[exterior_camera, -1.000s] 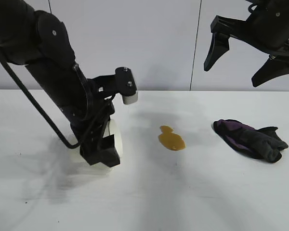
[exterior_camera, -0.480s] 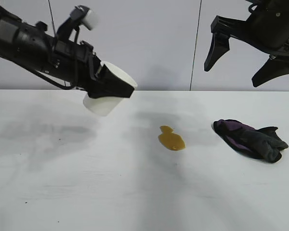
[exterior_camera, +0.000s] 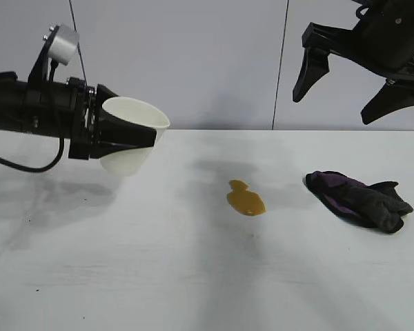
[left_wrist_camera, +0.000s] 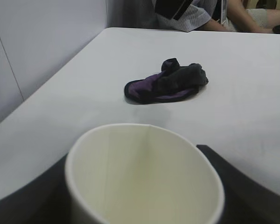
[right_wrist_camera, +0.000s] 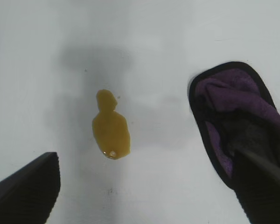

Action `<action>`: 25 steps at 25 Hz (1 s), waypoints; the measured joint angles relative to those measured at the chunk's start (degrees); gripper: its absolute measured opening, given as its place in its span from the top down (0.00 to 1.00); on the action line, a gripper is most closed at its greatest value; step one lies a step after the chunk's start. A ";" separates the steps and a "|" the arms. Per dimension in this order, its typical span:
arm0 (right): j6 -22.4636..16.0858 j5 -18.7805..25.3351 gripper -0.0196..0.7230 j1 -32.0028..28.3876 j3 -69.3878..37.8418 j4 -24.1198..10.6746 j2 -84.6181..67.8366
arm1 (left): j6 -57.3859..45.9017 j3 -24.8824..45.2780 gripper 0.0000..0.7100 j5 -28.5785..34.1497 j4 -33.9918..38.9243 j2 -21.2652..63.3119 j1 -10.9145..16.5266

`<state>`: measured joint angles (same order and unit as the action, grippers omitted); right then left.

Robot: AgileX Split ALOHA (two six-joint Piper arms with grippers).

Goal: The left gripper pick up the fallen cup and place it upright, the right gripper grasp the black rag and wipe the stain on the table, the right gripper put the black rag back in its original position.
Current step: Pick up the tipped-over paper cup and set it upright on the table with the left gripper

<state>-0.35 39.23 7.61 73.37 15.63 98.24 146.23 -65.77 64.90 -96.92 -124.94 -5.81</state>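
Note:
The white paper cup [exterior_camera: 132,146] hangs in the air over the left part of the table [exterior_camera: 193,276], tilted, its mouth facing up and to the right. My left gripper [exterior_camera: 149,135] reaches in level from the left and is shut on the cup's sides. In the left wrist view the cup [left_wrist_camera: 144,182] fills the space between the black fingers [left_wrist_camera: 245,186]. My right gripper [exterior_camera: 331,107] hangs open high at the upper right, above the black rag [exterior_camera: 359,200]. The yellowish-brown stain [exterior_camera: 245,198] lies mid-table. From the right wrist, the stain [right_wrist_camera: 111,128] and rag [right_wrist_camera: 238,126] lie below that open gripper [right_wrist_camera: 144,191].
A grey panelled wall [exterior_camera: 221,62] stands behind the table. In the left wrist view the rag [left_wrist_camera: 168,83] lies farther along the table, and a seated person [left_wrist_camera: 191,11] is at the table's far end.
The left arm has lifted the cup from the table, where it lay on its side, and turned it mouth-up while drawing back to the left. The right arm has not moved.

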 joint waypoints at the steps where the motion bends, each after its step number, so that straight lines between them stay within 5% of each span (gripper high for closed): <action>1: 0.00 -0.05 0.04 0.00 0.00 0.00 0.00 | 0.78 -0.24 0.35 0.00 0.00 -1.18 0.00; 25: 0.00 -1.24 0.04 0.00 0.00 0.00 0.00 | 9.45 -4.06 0.35 0.81 -0.22 -8.38 -0.13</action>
<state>-0.35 37.98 7.61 73.37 15.63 98.24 155.68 -69.83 65.70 -97.14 -133.32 -5.94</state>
